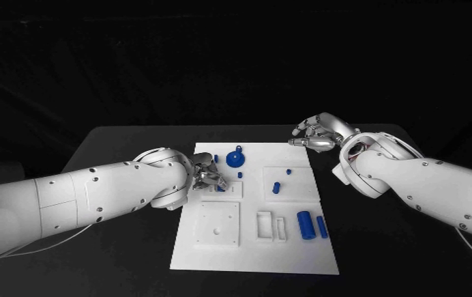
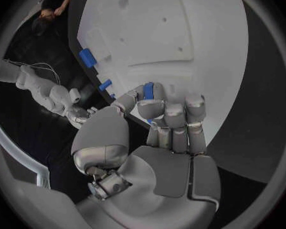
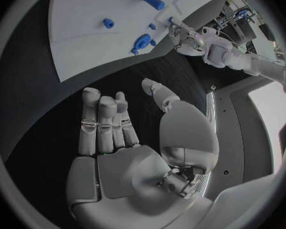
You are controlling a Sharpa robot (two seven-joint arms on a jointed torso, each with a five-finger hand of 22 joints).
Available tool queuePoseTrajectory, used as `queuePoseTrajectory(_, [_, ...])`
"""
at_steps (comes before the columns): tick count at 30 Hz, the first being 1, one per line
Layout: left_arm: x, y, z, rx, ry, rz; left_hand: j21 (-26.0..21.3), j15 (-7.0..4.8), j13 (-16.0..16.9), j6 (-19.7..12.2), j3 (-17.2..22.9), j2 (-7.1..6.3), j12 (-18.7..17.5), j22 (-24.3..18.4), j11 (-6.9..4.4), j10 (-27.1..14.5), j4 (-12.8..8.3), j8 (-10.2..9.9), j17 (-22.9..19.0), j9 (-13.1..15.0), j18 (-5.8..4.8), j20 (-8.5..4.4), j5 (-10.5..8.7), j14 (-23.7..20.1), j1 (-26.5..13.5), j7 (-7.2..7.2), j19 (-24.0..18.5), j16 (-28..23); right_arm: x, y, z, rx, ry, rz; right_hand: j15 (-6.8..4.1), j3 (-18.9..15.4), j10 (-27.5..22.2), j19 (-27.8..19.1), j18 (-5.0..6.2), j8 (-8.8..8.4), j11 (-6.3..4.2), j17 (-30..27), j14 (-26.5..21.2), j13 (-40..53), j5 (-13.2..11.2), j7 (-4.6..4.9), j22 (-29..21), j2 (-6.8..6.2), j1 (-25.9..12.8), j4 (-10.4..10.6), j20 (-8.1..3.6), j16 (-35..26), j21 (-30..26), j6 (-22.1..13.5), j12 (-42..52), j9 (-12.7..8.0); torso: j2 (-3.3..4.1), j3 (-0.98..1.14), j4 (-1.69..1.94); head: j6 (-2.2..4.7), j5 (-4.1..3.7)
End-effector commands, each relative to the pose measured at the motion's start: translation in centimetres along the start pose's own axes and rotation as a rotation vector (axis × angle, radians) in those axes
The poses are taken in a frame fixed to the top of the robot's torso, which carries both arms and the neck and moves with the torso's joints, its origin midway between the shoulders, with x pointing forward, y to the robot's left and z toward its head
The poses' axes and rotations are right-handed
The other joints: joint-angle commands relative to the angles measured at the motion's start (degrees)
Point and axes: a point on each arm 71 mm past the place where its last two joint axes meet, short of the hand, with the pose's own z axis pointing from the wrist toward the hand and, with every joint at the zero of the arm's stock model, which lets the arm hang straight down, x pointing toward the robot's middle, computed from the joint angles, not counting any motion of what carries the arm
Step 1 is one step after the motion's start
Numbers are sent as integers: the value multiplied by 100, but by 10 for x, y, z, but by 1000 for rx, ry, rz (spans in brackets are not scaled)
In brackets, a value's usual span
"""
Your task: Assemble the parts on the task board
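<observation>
One small blue part [image 2: 148, 90] sits pinched in our left hand [image 2: 157, 118] over the task board [image 1: 295, 256]. Our right hand [image 3: 127, 137] waits spread, holding nothing. Next we need to push it into its hole.

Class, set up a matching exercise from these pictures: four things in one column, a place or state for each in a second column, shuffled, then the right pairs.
Things
1. left hand
2. right hand
3. two blue cylinders
4. task board

Places or states
A. lying side by side on the board's right part
B. empty, over the black table beyond the board's far right corner
C. white, mid-table
D. holds a small blue part at the board

Pairs: 1-D, 2-B, 3-A, 4-C
</observation>
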Motion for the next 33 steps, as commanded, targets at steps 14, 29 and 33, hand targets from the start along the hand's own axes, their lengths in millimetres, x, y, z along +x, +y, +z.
queuePoseTrajectory(14, [10, 0, 3, -18, 103, 32, 26, -319, -64, 699, 62, 258, 96, 63, -345, -396, 248, 63, -48, 5, 106, -539, -163, 154, -467, -581, -15, 68, 1, 1, 0, -11, 12, -2, -42, 1, -50, 51, 247, 29, -7, -6, -11, -10, 23, 45, 86, 17, -33, 27, 3, 38, -32, 11, 38, -11, 1, 4, -6, -4, -1])
queuePoseTrajectory(29, [8, 0, 4, -17, 96, 28, 40, -325, -94, 689, 95, 397, 121, 72, -349, -411, 262, 85, -65, 7, 118, -544, -159, 142, -605, -585, -34, 85, 3, 1, 1, -10, 16, -2, -41, 0, -52, 51, 247, 29, -6, -8, -11, -14, 26, 46, 87, 18, -29, 26, 3, 39, -33, 9, 41, -11, 2, 1, -7, -7, -6])
queuePoseTrajectory(33, [9, 0, 4, -16, 101, 30, 46, -329, -104, 682, 121, 374, 127, 74, -350, -414, 210, 89, -71, 6, 125, -549, -160, 138, -590, -586, -36, 87, 3, 1, 0, -10, 16, -2, -41, -1, -52, 51, 247, 29, -6, -8, -11, -16, 26, 46, 87, 18, -30, 26, 4, 39, -33, 9, 42, -11, 1, 0, -1, -9, -14])
